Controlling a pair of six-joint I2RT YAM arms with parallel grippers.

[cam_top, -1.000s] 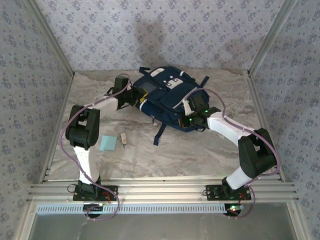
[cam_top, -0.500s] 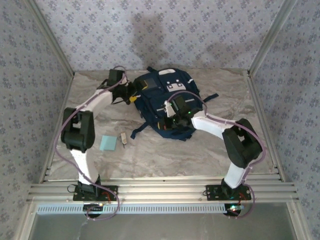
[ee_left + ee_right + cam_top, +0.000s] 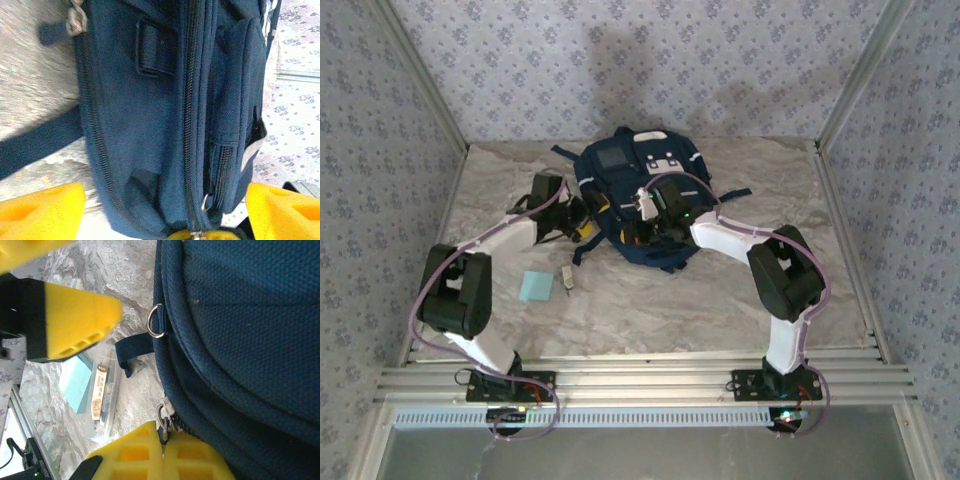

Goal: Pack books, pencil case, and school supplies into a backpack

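Marbled table (image 3: 670, 310) inside patterned walls carries the whole job. The backpack (image 3: 610, 180) sits toward the far edge, about midway between the left and right edges. Out on the bare surface, nearer the left edge and closer to the arms than the pack, lie the light-blue pad (image 3: 534, 287) and, just beside it, the clear pencil case (image 3: 567, 278). Neither is packed, so the school supplies at least are left to do. What the pack may already contain I cannot tell (the navy cloth hides its inside).

My reading is that the work is on the zip and not yet on loading. The right gripper (image 3: 162, 440) has its yellow pads pressed together, pinching the zipper pull (image 3: 161, 415) at the lower edge of the pack, where the zip line runs along the side. Whether that zip is open at all past the pull is not clear from the right wrist view.

The left gripper (image 3: 165, 192) is spread wide — its two yellow fingers stand far apart at either side of the pack's lower corner and hold nothing. Whether they touch the fabric I cannot say. It looks placed to steady the pack.

Left to do: the zip, the pad, the pencil case, then closing.
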